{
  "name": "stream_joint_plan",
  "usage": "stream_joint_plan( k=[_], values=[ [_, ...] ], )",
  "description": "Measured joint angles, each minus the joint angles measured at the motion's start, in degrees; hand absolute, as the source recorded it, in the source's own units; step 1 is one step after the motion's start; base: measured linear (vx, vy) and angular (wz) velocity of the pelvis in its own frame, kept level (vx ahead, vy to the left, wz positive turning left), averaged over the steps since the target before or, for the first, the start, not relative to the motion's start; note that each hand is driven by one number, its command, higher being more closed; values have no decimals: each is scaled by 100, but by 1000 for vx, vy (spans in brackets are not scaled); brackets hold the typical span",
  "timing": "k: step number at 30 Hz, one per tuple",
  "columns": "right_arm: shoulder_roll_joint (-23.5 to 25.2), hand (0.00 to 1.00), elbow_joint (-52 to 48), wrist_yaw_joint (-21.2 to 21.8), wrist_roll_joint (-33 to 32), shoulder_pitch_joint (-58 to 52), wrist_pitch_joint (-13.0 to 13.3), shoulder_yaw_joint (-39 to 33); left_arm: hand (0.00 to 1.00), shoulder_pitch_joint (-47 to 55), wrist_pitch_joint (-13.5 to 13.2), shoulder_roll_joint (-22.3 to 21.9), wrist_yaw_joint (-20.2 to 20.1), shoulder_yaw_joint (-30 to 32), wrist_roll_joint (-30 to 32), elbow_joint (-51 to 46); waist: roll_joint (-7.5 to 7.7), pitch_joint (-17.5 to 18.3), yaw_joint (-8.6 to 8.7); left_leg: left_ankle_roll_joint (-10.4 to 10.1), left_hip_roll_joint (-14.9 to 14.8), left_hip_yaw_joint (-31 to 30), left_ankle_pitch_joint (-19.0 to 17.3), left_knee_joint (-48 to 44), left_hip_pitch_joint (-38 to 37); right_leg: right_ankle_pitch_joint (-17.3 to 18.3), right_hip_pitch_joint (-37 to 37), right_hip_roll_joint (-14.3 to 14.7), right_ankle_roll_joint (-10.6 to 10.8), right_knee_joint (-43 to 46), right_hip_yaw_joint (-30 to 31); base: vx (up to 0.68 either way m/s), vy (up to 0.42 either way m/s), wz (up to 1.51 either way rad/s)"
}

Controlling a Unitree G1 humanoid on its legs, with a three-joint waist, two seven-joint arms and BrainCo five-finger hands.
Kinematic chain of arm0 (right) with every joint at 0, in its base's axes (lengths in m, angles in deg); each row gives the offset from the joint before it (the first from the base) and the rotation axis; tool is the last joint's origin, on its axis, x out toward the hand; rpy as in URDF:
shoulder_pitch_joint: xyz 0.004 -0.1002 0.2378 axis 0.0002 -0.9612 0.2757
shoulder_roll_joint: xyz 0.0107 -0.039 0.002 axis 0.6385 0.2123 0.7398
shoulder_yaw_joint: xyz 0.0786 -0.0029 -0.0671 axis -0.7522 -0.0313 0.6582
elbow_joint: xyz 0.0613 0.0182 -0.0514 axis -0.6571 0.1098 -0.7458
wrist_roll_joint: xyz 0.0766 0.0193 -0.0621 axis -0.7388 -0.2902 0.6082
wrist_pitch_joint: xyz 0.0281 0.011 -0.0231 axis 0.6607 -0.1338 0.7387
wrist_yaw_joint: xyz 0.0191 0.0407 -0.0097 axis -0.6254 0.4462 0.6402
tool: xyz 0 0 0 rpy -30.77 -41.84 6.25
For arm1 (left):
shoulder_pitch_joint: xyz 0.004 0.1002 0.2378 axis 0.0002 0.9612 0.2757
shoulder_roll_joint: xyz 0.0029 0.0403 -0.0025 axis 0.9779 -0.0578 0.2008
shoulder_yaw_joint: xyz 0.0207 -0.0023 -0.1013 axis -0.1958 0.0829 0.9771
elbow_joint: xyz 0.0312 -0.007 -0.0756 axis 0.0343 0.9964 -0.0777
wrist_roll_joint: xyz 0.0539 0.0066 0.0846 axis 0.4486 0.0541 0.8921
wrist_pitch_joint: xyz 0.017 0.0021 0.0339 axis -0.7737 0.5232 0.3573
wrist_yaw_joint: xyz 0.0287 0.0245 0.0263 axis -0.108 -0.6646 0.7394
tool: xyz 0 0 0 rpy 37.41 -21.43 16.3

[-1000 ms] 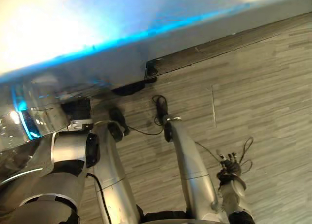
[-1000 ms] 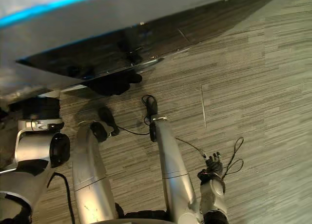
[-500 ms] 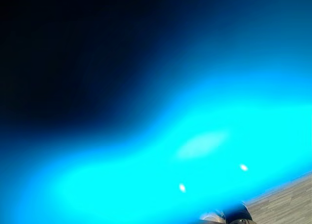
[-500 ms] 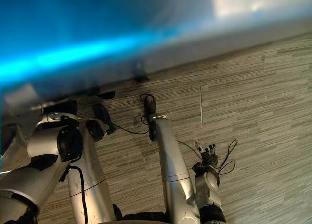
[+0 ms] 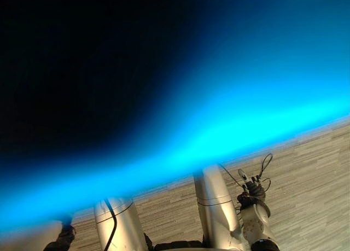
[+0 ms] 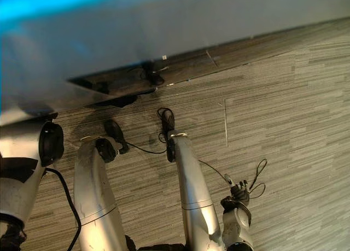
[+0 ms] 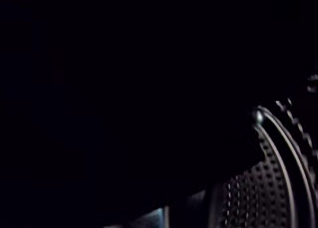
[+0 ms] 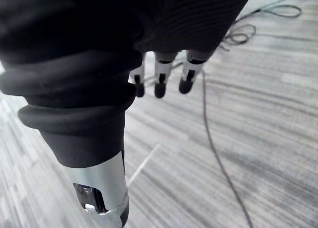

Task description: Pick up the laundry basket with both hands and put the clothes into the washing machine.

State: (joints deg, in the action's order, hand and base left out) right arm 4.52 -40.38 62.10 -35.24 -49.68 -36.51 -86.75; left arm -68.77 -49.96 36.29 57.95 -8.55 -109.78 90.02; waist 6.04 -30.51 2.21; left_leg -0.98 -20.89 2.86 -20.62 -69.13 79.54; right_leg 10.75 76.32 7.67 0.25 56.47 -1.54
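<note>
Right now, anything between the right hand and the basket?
Cannot tell: a blurred blue shape close to the camera hides what lies ahead. The right hand hangs open above the floor, holding nothing.

The washing machine [image 6: 164, 27] stands on the floor before me, pale grey, with a dark strip [image 6: 126, 84] along its foot. Past my left wrist curves a dark perforated drum wall [image 7: 268, 193]. A blue mass [image 5: 219, 130] hangs close before my eyes, too blurred to tell basket from clothes.
</note>
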Motion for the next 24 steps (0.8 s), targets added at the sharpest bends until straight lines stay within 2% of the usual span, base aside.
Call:
stream_joint_plan(
  k=[1, 3, 5, 6, 7, 8, 9, 11, 15, 19, 20, 21, 24],
  values=[
    [-20, 0, -15, 39, -2, -7, 8, -65, 100, 0, 93, 31, 120, -184, 463, 0, 0, 0, -9, 0, 0, 0, 0, -1, 1, 0, 3, 0, 0, 1, 0, 0, 0, 0],
    [-138, 0, -87, 158, -112, -59, 97, -66, 100, 0, 467, 148, 488, -753, 2003, -3, -2, 25, -19, 0, 0, -5, 0, -13, 35, 0, 33, -4, 0, 8, -6, 0, 0, 0],
    [-209, 0, -121, 219, -111, -142, 260, -42, 100, 6, 1145, 253, 889, -1460, 3946, -13, -16, 108, -22, 0, -1, -18, 0, -38, 135, 0, 120, -14, 0, 18, -25, 3, 8, -2],
    [-294, 0, -89, 284, -122, -166, 408, 13, 0, 6, 1597, 363, 1025, -2046, 5416, -13, -101, 142, -29, 0, -16, -83, -1, -102, 227, 0, 139, -25, 2, 23, -96, 0, 0, 0],
    [-377, 0, -60, 307, -136, -167, 457, 111, 0, 2, 1751, 404, 1039, -2344, 5953, -13, -162, 172, -26, 1, -17, -126, -1, -129, 284, 0, 162, -41, 2, 18, -145, 11, 38, -1],
    [-504, 0, -8, 330, -172, -160, 559, 297, 0, -21, 2056, 435, 984, -2761, 7153, 2, -205, 192, -26, 1, -19, -124, -1, -154, 333, -1, 194, -76, 3, 24, -169, 7, 38, -3],
    [-566, 0, 9, 430, -285, -107, 589, 465, 0, -42, 2225, 432, 642, -2828, 8131, 87, -211, 190, -24, 5, -21, -98, -4, -159, 334, -1, 198, -86, 5, 20, -158, 2, 40, -4],
    [-559, 0, 16, 450, -451, -38, 615, 703, 0, -112, 2363, 399, 273, -2767, 8731, 352, -209, 189, -12, 6, -51, -63, -4, -149, 343, -2, 204, -89, 7, -32, -154, -15, 38, -11],
    [-547, 0, 92, 570, -779, -31, 573, 873, 0, -153, 2665, 181, -294, -2049, 8862, 833, -180, 177, -7, 5, -164, 154, -4, -103, 286, -11, 220, -119, 32, -60, -81, -8, 12, -4],
    [-492, 0, 111, 656, -792, -29, 489, 866, 0, -165, 2711, -35, -796, -1051, 8039, 934, -157, 165, 19, 5, -202, 226, -4, -69, 249, -29, 197, -146, 61, -137, -72, 4, 16, -9],
    [-461, 0, 109, 655, -773, -29, 482, 854, 0, -165, 2699, -66, -812, -909, 7917, 934, -157, 165, 27, 5, -200, 230, -4, -62, 247, -32, 192, -153, 67, -146, -74, 0, 0, 0],
    [-395, 0, 104, 655, -752, -29, 440, 848, 0, -165, 2662, -163, -828, -526, 7557, 932, -156, 165, 32, 6, -192, 252, -4, -29, 239, -46, 186, -172, 90, -171, -73, 0, 0, 0],
    [-330, 0, 57, 655, -595, -28, 315, 831, 0, -164, 2547, -248, -853, -79, 6698, 932, -150, 162, 35, 5, -174, 286, -3, 34, 215, -52, 167, -179, 99, -225, -51, 3, 10, 3]
  ],
)
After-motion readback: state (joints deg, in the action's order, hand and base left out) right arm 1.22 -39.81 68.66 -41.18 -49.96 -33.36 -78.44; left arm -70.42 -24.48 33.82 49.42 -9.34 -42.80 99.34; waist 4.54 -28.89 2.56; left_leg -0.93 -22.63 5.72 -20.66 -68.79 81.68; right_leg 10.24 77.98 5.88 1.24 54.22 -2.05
